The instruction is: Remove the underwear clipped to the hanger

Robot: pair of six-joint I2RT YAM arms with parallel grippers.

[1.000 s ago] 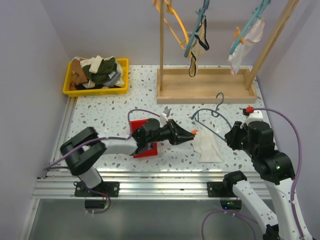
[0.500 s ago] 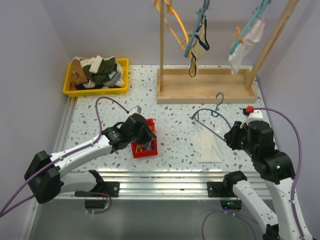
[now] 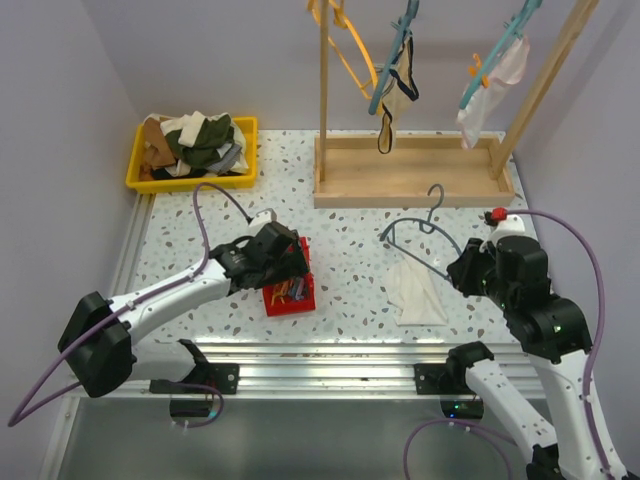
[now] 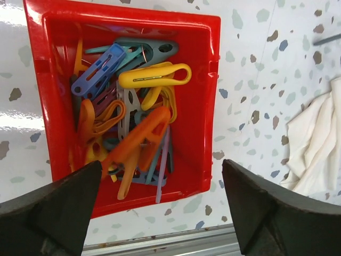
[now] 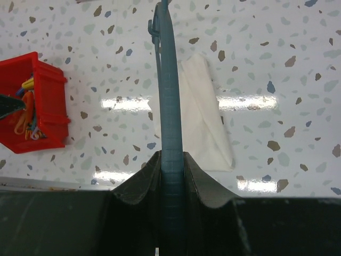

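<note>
Right end effector (image 5: 171, 162) tight around hanger (image 5: 166, 80)

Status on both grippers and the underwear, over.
Left gripper open over red clip bin. Right gripper shut on hanger. Underwear lying on table under hanger; clip hold unclear.

White underwear (image 3: 416, 295) crumpled flat on the table (image 3: 350, 215) — slate-blue hanger (image 5: 169, 106) tilted over its upper edge.
</note>
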